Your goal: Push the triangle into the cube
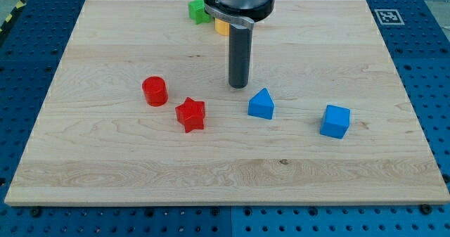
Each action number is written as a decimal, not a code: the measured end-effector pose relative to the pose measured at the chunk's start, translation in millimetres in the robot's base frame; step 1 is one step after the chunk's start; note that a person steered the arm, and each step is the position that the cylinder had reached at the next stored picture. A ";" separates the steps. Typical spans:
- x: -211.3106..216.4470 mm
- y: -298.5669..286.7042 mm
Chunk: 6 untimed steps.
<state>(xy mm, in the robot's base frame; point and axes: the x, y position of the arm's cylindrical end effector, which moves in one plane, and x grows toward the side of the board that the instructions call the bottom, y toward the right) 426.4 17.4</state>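
The wooden tabletop [105, 167] fills most of the view, pale and smooth, so small blocks should slide on it readily. My rod comes down from the view's top, and my tip [239, 86] rests on the board just above and a little to the view's left of the blue triangle [261, 104]. There are no jaws on this arm to open or clench, only the bare rod, so nothing is grasped; contact must be a push. The blue cube [335, 121] sits near the triangle, toward the view's right and slightly lower. The triangle looks light, rigid and hard, likely to spin if struck off-centre, so I judge the place to press is the middle of its left face, pushing rightward. Further left lie a red star [190, 114] and a red cylinder [155, 91]; a green block [197, 10] and a yellow block [221, 27] sit by the top edge, partly hidden.
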 end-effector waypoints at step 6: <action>43.4 -0.3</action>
